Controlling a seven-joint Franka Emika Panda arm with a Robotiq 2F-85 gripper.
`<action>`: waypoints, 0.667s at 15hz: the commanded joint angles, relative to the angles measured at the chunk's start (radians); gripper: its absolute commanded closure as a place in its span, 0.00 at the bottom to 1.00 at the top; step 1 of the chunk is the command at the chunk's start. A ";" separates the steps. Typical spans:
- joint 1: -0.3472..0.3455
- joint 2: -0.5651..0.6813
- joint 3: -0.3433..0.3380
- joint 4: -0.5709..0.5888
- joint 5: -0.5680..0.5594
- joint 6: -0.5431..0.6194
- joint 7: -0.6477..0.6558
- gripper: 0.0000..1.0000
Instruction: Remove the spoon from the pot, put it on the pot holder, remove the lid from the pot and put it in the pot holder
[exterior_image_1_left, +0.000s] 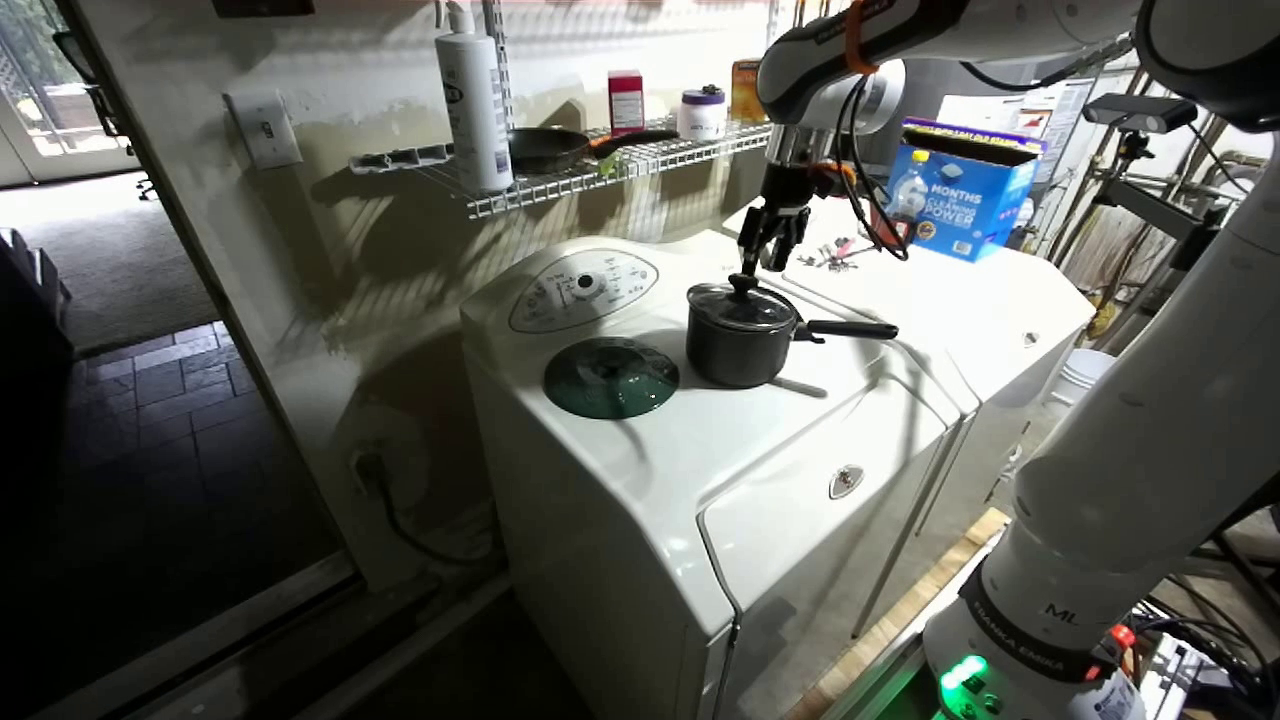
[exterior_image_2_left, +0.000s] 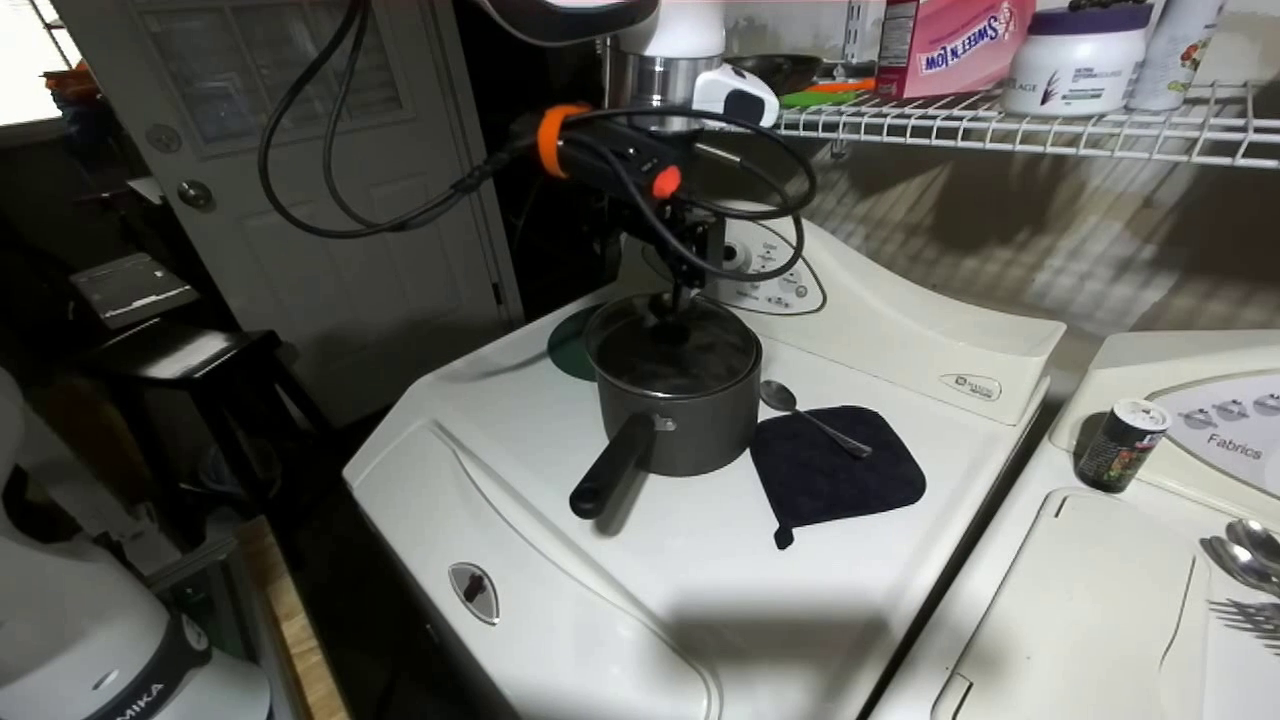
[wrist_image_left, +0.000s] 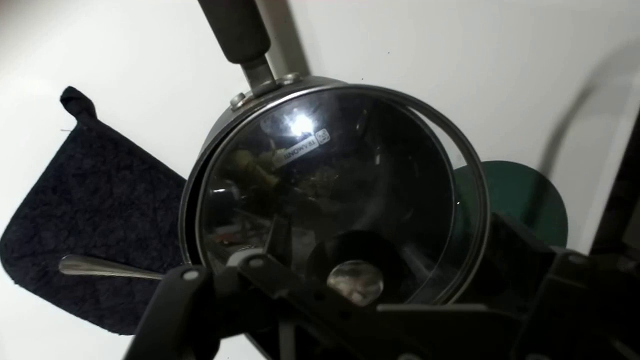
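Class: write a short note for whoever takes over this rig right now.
Jaws: open, at the knob of the lid; contact unclear.
Lid: on the pot, seemingly off-centre.
Pot: upright beside the pot holder.
Spoon: handle on the pot holder, bowl past its edge.
Done: spoon out and laid on pot holder.
Left: grip the lid, lift it off, put it on the pot holder.

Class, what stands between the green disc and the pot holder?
The pot, lid on top. It shows in an exterior view and the wrist view.

Home laundry area | white laundry machines (exterior_image_1_left: 690, 450) | "Fabrics" panel (exterior_image_2_left: 1238, 420) | "Cleaning Power" box (exterior_image_1_left: 962, 205)
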 joint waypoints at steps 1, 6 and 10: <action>0.003 0.035 -0.004 0.006 0.063 0.017 -0.093 0.00; -0.002 0.061 0.002 0.009 0.076 0.065 -0.154 0.00; -0.004 0.070 0.004 0.012 0.087 0.092 -0.183 0.04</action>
